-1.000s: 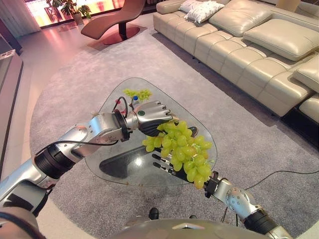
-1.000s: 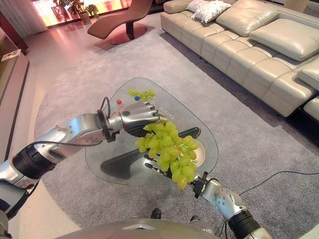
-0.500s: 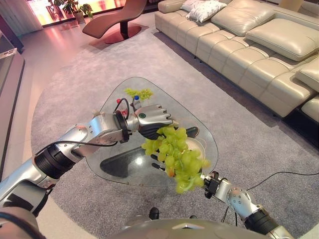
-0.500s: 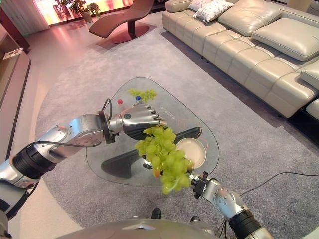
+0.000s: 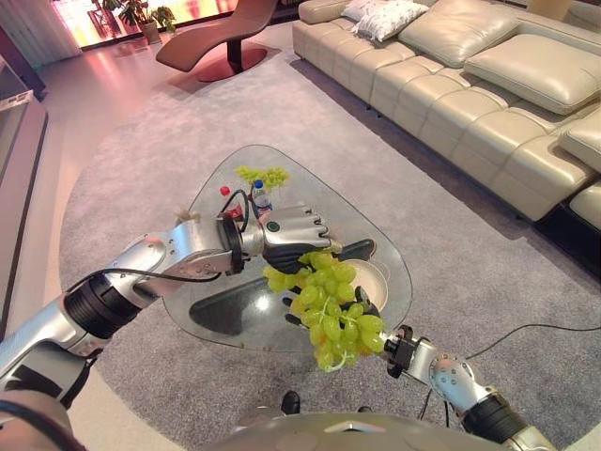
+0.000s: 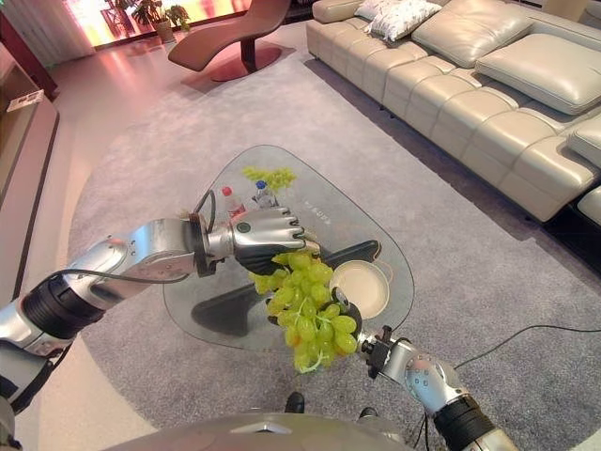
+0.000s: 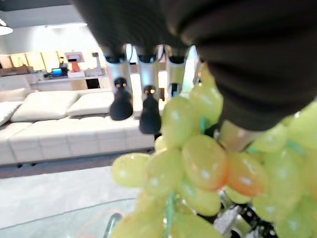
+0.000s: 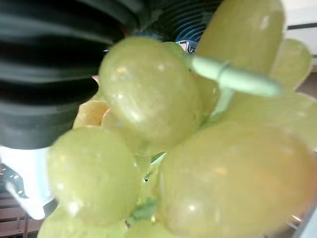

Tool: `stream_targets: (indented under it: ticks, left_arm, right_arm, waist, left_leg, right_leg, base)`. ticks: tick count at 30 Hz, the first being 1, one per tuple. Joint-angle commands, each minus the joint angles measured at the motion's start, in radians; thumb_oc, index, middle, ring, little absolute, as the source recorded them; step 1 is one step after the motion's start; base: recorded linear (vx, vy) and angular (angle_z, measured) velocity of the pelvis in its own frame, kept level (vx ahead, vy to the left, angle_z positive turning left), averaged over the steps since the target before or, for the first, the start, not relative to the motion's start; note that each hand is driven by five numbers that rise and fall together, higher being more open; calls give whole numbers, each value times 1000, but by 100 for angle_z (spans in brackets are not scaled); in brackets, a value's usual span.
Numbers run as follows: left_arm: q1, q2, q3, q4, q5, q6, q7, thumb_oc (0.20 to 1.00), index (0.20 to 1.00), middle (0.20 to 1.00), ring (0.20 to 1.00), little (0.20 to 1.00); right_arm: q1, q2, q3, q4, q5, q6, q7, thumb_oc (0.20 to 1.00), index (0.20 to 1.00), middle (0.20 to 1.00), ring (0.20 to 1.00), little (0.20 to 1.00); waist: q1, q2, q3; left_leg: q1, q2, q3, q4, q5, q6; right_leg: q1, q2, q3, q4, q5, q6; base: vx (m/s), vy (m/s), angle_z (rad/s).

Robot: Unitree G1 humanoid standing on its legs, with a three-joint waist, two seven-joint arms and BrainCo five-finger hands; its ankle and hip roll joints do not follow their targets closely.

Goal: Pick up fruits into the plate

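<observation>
Glass table [image 5: 225, 188]; left robot hand [image 5: 293, 232] curled round green grape bunch [image 5: 329, 305].

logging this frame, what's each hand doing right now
Left hand: shut on the grape bunch, holding it from the top.
Right hand: under the bunch, mostly hidden by grapes; fingers open.

Right hand [image 5: 362, 303] (fingers especially) behind grapes [image 5: 324, 305]

Rounded-triangular clear glass coffee table [image 6: 371, 224] on grey carpet [image 6: 131, 150]. On the table: round cream plate [image 6: 362, 287]; far from plate, small green grape bunch [image 6: 268, 176]; two small bottles [image 6: 246, 198] between them.
</observation>
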Motion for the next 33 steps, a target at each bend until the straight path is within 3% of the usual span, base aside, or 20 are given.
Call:
stream_targets:
  ticks: [1,16,29,30,31,32,33]
  left_arm:
    - [-82,44,-17,8,-31,-1,26,200,200,200,200,200]
    - [-147,1,-37,46,-99,39,-8,200,200,200,200,200]
    - [-142,-33,-28,72,-104,49,-47,200,200,200,200,200]
    - [-140,-36,-28,74,-103,49,-52,200,200,200,200,200]
    - [-136,-38,-28,73,-100,49,-57,200,200,200,200,200]
    - [-134,-39,-28,73,-99,49,-57,200,200,200,200,200]
    - [-129,-38,-27,72,-97,47,-58,200,200,200,200,200]
  right_arm:
    - [-81,16,8,-155,121,-5,94,1000,1000,1000,1000,1000]
    - [-115,17,61,-177,-8,26,215,1000,1000,1000,1000,1000]
    - [-130,38,74,-182,-43,-5,222,1000,1000,1000,1000,1000]
    - [-131,40,75,-183,-41,-10,216,940,940,940,940,940]
    - [-135,41,76,-183,-37,-20,207,605,605,605,605,605]
    - [-135,41,76,-184,-34,-27,203,200,200,200,200,200]
    - [-132,41,75,-187,-30,-34,198,200,200,200,200,200]
  waist:
    - [23,-21,0]
    - [23,-21,-6]
    - [21,-21,-5]
    - [22,-21,-5]
    - [23,-21,-5]
    - [23,-21,-5]
    - [23,-21,-4]
  left_leg:
    - [83,-12,143,20,-157,1]
    - [86,-14,140,20,-158,-1]
    - [87,-15,141,22,-159,0]
    - [87,-14,141,22,-159,0]
    - [87,-14,141,22,-158,0]
    - [86,-15,141,23,-158,0]
    - [87,-16,139,23,-158,1]
  right_leg:
    - [7,-29,33,11,-39,74]
    - [11,-27,39,10,-42,74]
    - [11,-27,43,12,-43,73]
    - [11,-27,43,12,-44,72]
    - [11,-27,43,12,-44,72]
    - [10,-27,44,12,-44,72]
    - [11,-26,43,12,-43,72]
  base:
    - [0,0,0]
    - [0,0,0]
    - [0,0,0]
    - [0,0,0]
    - [0,0,0]
    - [0,0,0]
    - [0,0,0]
